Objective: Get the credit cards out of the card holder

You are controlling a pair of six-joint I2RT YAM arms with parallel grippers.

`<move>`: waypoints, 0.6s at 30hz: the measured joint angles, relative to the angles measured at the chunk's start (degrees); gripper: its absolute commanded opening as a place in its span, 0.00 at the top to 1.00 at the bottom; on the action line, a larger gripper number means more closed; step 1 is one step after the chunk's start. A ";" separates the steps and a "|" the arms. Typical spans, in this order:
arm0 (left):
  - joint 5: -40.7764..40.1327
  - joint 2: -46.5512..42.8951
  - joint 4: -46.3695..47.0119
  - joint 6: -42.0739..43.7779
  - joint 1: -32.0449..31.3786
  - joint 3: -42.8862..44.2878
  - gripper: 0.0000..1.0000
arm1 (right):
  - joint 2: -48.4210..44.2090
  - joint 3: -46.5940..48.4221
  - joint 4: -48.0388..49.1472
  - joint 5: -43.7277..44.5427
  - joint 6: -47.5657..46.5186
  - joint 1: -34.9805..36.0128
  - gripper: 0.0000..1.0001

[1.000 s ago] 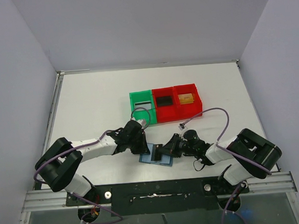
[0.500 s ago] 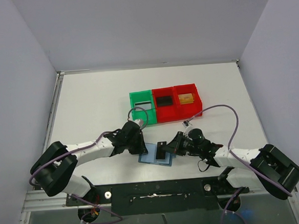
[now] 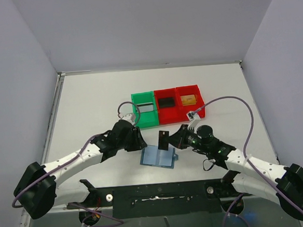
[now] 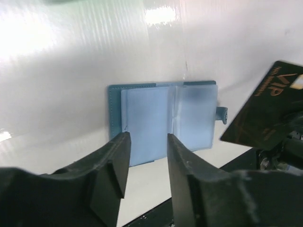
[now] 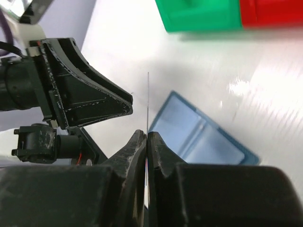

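The left arm (image 3: 92, 151) reaches in low over the white surface (image 3: 88, 107). The left jaws are spread with nothing between them, at about 10 o'clock from the card holder (image 3: 158, 157).

The holder lies open and flat near the front edge. It is a light-blue bifold with two squarish panels, cloudy clear sleeves on the inside, and a small tab (image 4: 221, 115) on its right edge in the left wrist view.

At 12 o'clock from the holder, out of its sleeves, is a credit card (image 3: 164, 139). It is dark and slightly glossy, with gold "VIP" lettering. The right jaws are pressed together on it, pinching its near end, at about 2 o'clock from the holder.

In the right wrist view the card shows only as a thin line, edge-on. The end in the grip is hidden.

In the left wrist view the frame's right edge cuts off the card, and its smaller print is unreadable. Whether the sleeves hold anything cannot be told.

Behind, at 12 o'clock, a green bin (image 3: 144, 109) and two red bins (image 3: 178, 105) stand side by side. One red bin holds something dark and the other something yellowish, both too small to identify.
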 measured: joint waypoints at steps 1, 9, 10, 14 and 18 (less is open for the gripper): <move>-0.42 -1.42 -0.59 0.20 0.59 0.00 0.59 | -1.51 0.94 -1.05 0.81 -1.95 0.00 1.00; -2.01 -13.35 -5.31 3.96 10.47 0.00 0.40 | -12.33 4.55 -4.81 6.40 -22.12 0.00 1.00; -2.05 -14.40 -6.03 4.72 11.89 0.02 0.37 | -13.38 4.50 -4.83 6.71 -25.29 0.00 1.00; -2.25 -17.18 -10.29 9.22 17.94 1.51 0.30 | -16.90 4.44 -5.62 7.91 -40.11 0.00 1.00; -1.95 -17.49 -13.53 14.88 24.83 4.83 0.29 | -16.52 5.75 -9.40 10.45 -52.98 0.00 1.00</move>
